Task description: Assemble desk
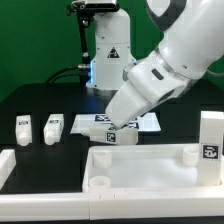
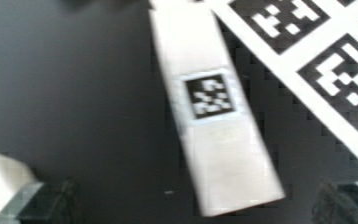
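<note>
Wrist view: the fingers (image 2: 43, 205) stand wide open, straddling the white rectangular plastic desk leg (image 2: 208, 110), which lies flat on the black counter (image 2: 69, 100) beside the marker board (image 2: 318, 60). Looks like the pick-up step; next, descend and close squarely.

A leg (image 2: 208, 110) lies just beside the marker board (image 2: 318, 60), behind the tabletop (image 1: 140, 168).

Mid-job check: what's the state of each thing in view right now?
pincer: open, empty, its fingers either side of the centre leg.
centre leg: lying flat, tag up, ungripped.
far-left leg: loose on the table.
second-left leg: loose on the table.
right leg: standing upright.
tabletop: lying flat.
</note>
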`<move>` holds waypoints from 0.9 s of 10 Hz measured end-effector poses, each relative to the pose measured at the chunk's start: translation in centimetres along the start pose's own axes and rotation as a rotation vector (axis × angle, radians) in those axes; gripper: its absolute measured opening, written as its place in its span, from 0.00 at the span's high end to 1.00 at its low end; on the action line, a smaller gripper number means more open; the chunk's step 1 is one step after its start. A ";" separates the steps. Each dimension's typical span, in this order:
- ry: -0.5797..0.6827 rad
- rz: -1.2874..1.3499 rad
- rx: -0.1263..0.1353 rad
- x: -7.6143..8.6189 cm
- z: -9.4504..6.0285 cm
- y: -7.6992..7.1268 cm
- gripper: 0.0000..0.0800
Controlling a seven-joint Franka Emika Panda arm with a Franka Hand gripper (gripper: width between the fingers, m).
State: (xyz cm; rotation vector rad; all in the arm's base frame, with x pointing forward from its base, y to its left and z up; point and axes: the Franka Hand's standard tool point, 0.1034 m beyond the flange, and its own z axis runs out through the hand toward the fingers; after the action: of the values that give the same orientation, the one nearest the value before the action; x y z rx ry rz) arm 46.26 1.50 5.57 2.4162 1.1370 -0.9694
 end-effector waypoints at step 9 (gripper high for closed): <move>-0.030 -0.022 0.016 1.7 4.7 -2.0 0.19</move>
State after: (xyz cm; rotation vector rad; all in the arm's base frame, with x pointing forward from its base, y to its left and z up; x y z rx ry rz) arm 43.41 1.31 1.00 2.3982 1.1516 -1.0225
